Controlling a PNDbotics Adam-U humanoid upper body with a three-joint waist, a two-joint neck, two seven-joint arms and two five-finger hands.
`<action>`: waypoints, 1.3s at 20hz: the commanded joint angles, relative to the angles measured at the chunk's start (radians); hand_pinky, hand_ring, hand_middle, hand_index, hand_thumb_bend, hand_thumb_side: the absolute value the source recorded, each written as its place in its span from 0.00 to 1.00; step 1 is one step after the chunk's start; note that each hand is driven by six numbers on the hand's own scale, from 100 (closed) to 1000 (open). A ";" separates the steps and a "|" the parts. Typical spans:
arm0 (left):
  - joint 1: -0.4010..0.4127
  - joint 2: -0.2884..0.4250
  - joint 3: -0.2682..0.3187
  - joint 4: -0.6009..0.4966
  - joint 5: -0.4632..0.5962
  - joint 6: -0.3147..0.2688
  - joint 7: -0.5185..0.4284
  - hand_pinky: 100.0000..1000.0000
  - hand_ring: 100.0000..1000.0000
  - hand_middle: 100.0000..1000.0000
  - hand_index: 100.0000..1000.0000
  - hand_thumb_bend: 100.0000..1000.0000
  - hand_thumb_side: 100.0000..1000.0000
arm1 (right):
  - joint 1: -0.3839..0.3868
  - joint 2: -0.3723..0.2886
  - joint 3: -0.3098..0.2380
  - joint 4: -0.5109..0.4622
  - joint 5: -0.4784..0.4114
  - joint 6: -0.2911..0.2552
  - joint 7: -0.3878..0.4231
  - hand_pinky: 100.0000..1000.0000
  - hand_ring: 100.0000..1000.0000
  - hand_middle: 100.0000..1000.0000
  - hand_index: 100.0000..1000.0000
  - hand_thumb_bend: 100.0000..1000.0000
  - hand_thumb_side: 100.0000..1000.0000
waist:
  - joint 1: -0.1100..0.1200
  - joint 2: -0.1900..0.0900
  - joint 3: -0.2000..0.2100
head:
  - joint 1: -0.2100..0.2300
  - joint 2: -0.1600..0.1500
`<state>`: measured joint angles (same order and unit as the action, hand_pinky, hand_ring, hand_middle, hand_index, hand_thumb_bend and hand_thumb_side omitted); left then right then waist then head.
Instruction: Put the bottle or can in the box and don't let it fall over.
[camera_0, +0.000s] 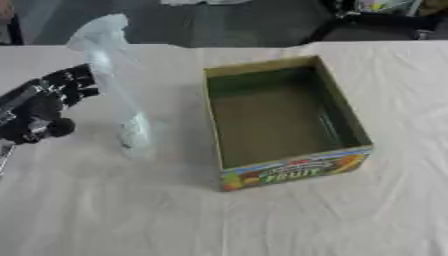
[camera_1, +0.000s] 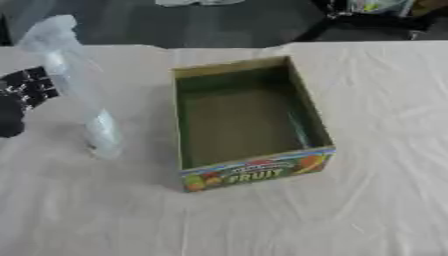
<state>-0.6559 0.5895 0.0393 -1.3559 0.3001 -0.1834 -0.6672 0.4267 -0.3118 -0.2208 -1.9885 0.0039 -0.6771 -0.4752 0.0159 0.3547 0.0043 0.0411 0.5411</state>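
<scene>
The box (camera_0: 282, 120) is big and open, green inside, with fruit pictures on its front, well to the right of the left hand (camera_0: 45, 107); the tall see-through bottle (camera_0: 118, 90) stands just beside the hand; its fingers are open, holding nothing.

Your robot's left hand (camera_0: 48, 105) reaches in from the left edge, its black fingers (camera_0: 74, 82) open beside a tall, clear bottle (camera_0: 118, 90) that stands upright on the pale tablecloth (camera_0: 262, 220). You can see the fingers close to the bottle, though contact cannot be made out. To the bottle's right sits an open cardboard box (camera_0: 293, 167), marked FRUIT on its near wall, apart from the bottle.
</scene>
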 joint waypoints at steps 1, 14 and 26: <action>-0.025 0.021 0.000 -0.006 -0.007 -0.004 -0.003 1.00 1.00 1.00 0.90 0.79 0.42 | 0.001 -0.006 -0.004 -0.011 0.007 -0.005 -0.002 0.98 1.00 1.00 0.97 0.00 0.41 | 0.001 -0.011 -0.003 | 0.002 -0.015; -0.066 0.001 -0.019 -0.006 -0.035 -0.028 0.029 1.00 1.00 1.00 0.87 0.79 0.40 | -0.017 0.002 0.006 -0.011 0.024 0.014 0.002 0.98 1.00 1.00 0.97 0.00 0.41 | 0.004 0.004 -0.007 | 0.004 -0.025; -0.110 0.004 -0.036 0.013 -0.033 -0.034 0.035 1.00 1.00 1.00 0.85 0.78 0.39 | -0.027 0.004 0.013 -0.011 0.031 0.022 0.004 0.98 1.00 1.00 0.97 0.00 0.41 | 0.008 0.011 -0.013 | 0.006 -0.019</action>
<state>-0.7481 0.5714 -0.0001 -1.3371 0.2608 -0.2168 -0.6299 0.3967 -0.3026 -0.2068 -1.9885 0.0297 -0.6537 -0.4685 0.0228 0.3808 -0.0069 0.0472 0.5291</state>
